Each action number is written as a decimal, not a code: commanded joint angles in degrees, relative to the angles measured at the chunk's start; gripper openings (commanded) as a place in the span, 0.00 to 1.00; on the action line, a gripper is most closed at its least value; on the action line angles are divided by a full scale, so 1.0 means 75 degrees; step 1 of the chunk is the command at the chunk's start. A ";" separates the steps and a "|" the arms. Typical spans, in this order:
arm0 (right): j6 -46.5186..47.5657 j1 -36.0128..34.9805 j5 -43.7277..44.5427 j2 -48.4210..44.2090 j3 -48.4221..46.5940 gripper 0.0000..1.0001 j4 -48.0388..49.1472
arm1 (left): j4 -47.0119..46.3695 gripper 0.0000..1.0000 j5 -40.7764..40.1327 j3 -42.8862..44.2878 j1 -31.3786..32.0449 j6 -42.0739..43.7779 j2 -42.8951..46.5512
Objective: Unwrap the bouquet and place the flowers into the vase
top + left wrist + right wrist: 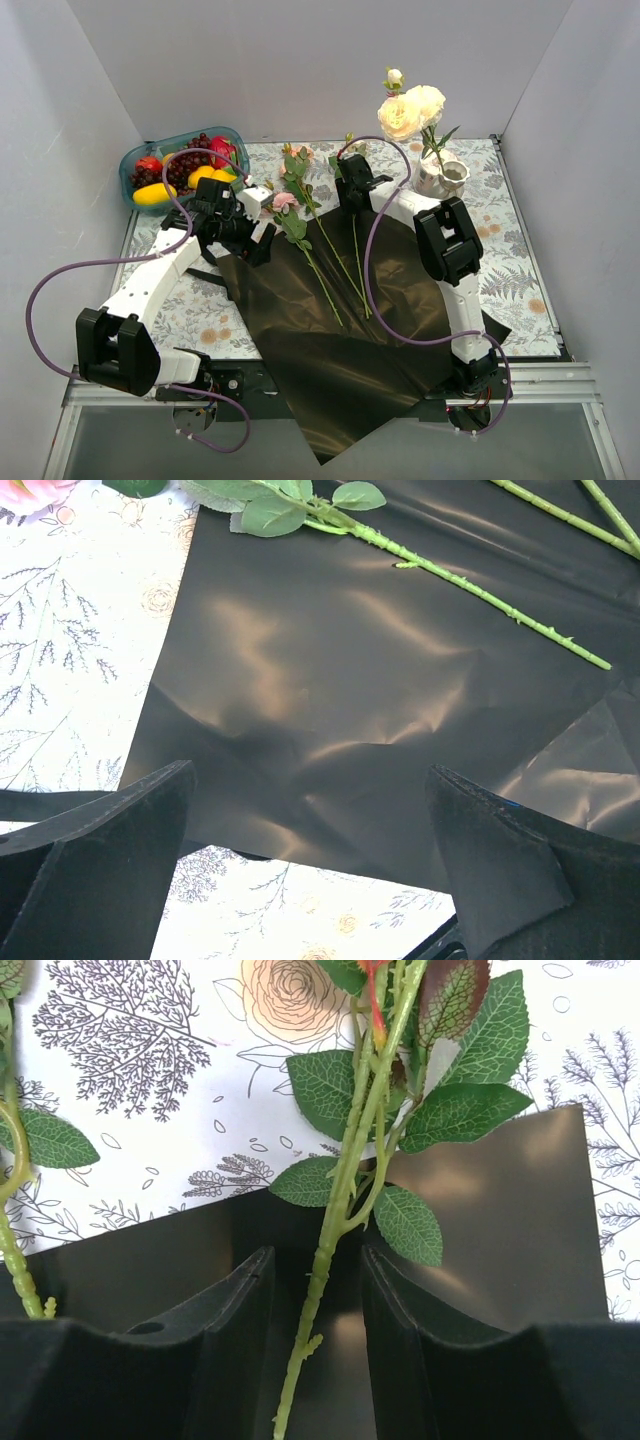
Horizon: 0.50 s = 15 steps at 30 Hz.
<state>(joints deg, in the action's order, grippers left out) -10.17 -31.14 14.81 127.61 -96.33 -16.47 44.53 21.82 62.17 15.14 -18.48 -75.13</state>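
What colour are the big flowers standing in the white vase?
Cream, almost pale yellow. The flowers in the vase show best in the top view.

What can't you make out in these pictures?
- Right wrist: the bloom of the stem inside the right gripper, cut off by the top edge.
- Left wrist: most of the pink bloom, cut off by the top-left corner.
- Top: how many stems stand in the vase; too small to count.
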 commanded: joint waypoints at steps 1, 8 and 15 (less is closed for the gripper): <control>-0.0120 0.0026 -0.0099 0.0188 -0.0175 0.43 0.0028 | -0.0114 0.98 0.0032 -0.0086 -0.0061 0.0144 0.0362; -0.0120 0.0026 -0.0029 -0.0081 0.0188 0.15 0.0274 | -0.0125 0.98 0.0043 -0.0133 -0.0084 0.0144 0.0362; -0.0073 0.0003 -0.0146 -0.0491 0.0282 0.01 0.0390 | -0.0032 0.98 0.0055 0.0054 -0.0085 0.0097 0.0408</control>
<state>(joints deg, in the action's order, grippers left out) -10.76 -31.14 14.20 127.55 -95.74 -14.81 44.53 21.82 61.43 14.76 -18.17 -74.87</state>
